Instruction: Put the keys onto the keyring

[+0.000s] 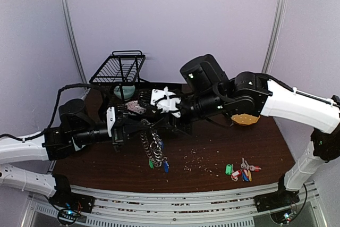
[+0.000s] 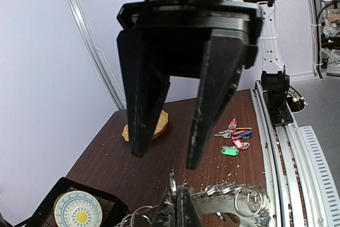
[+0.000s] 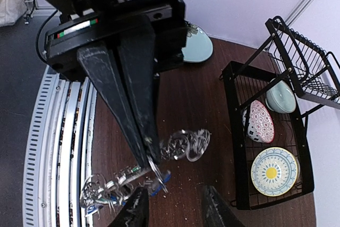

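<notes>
Black left gripper (image 1: 137,126) pinching the flat dark grey keyring (image 1: 154,147); small bunch of short silver metal keys (image 1: 244,162) lying well apart on the dark brown wooden table (image 1: 212,142).

The left gripper's fingers are pressed together on one small silver ring (image 2: 172,180) at the keyring's rim, and the keyring hangs from that pinch over the table. From above it shows almost edge-on. Its long axis slants from the grip at upper left down to lower right, where a green tag (image 1: 151,164) and a blue tag (image 1: 166,167) dangle. Close by the pinch, the black right gripper (image 2: 166,158) has its fingers spread, with nothing between them. Far to the right, the keys lie flat among coloured tags (image 1: 229,169), clear of both grippers.
</notes>
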### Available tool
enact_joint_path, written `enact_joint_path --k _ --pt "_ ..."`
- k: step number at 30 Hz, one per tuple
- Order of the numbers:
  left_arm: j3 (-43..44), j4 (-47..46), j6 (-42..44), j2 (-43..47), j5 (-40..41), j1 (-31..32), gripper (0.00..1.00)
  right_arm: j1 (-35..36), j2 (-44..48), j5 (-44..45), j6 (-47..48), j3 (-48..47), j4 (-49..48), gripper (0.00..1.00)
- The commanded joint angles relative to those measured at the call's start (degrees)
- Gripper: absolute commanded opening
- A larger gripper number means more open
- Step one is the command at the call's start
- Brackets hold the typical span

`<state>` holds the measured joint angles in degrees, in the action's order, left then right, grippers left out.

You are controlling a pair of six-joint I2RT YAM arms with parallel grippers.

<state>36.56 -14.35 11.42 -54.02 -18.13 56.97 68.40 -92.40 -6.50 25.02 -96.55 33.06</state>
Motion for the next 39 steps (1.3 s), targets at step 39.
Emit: enact_joint_path --k 39 --pt "-2.97 -10.91 0.62 4.18 -3.69 -0.1 0.0 -6.82 3.2 -27.04 -8.62 14.18 -19.41 0.01"
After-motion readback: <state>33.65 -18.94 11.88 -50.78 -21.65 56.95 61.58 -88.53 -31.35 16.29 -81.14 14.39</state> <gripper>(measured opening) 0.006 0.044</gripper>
